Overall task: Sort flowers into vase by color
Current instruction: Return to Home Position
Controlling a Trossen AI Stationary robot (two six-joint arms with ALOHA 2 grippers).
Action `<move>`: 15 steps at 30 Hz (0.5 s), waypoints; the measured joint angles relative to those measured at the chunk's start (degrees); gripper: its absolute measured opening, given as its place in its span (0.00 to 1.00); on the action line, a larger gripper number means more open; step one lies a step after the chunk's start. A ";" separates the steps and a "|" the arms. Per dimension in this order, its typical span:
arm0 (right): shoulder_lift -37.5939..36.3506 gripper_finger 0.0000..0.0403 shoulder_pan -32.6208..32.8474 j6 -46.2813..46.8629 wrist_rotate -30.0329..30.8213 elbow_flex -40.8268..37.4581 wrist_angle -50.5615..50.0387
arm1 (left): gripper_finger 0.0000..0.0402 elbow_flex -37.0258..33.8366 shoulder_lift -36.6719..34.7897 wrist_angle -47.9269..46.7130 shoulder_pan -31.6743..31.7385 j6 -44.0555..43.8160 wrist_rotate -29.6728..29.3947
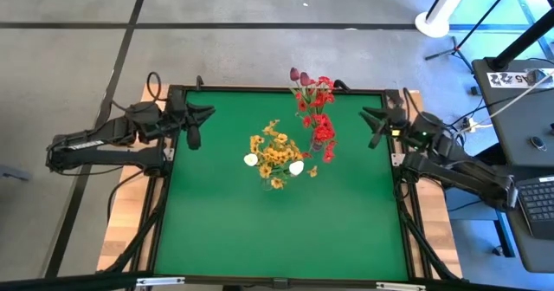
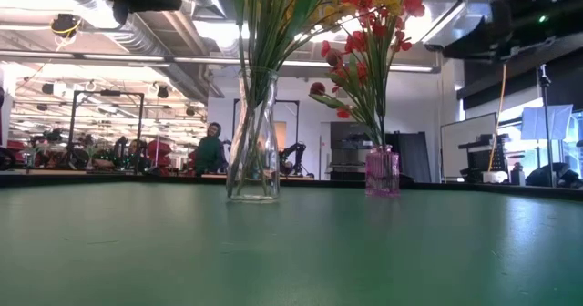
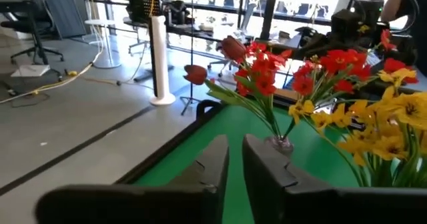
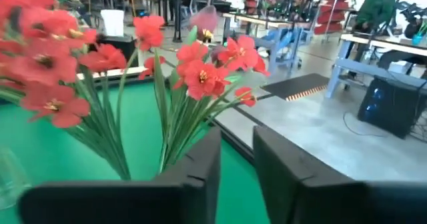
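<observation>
High view: done sorting flowers (image 1: 294, 139) into 2 vases (image 2: 253, 151); left gripper (image 1: 192, 128) parked, right gripper (image 1: 374, 128) still drawing back, both slightly parted, empty.
Likely light, floppy, snag-prone; best pinched mid-stem, never on blossoms.

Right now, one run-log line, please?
left gripper: parked, left edge | right gripper: still drawing back, right edge | yellow flowers: clear vase | red flowers: violet vase

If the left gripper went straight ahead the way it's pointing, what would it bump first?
Probably the red flowers in the small vase, nearly dead ahead of the left gripper; depth is hard to judge.
</observation>
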 joint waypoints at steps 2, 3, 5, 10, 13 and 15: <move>-0.96 0.17 0.01 -0.05 -0.91 2.10 -3.81 | 0.07 -0.14 0.00 0.11 0.00 0.00 0.47; -1.61 0.14 0.01 -0.11 -1.64 2.79 -5.18 | 0.04 -0.52 0.00 0.10 0.00 0.06 0.98; -3.34 0.07 0.01 -0.06 -3.06 3.28 -6.81 | 0.01 -1.55 -0.03 0.02 -0.02 0.51 1.59; -10.88 0.03 0.01 1.59 -4.90 2.35 -10.09 | 0.00 -5.78 -4.65 0.15 -0.01 -0.27 0.82; -16.39 0.04 0.01 3.11 -5.65 2.19 -10.96 | 0.00 -9.25 -9.83 4.12 0.00 -0.33 0.93; -16.24 0.02 0.04 3.83 -8.75 2.78 -9.75 | 0.00 -11.52 -12.71 5.28 0.00 -0.37 1.67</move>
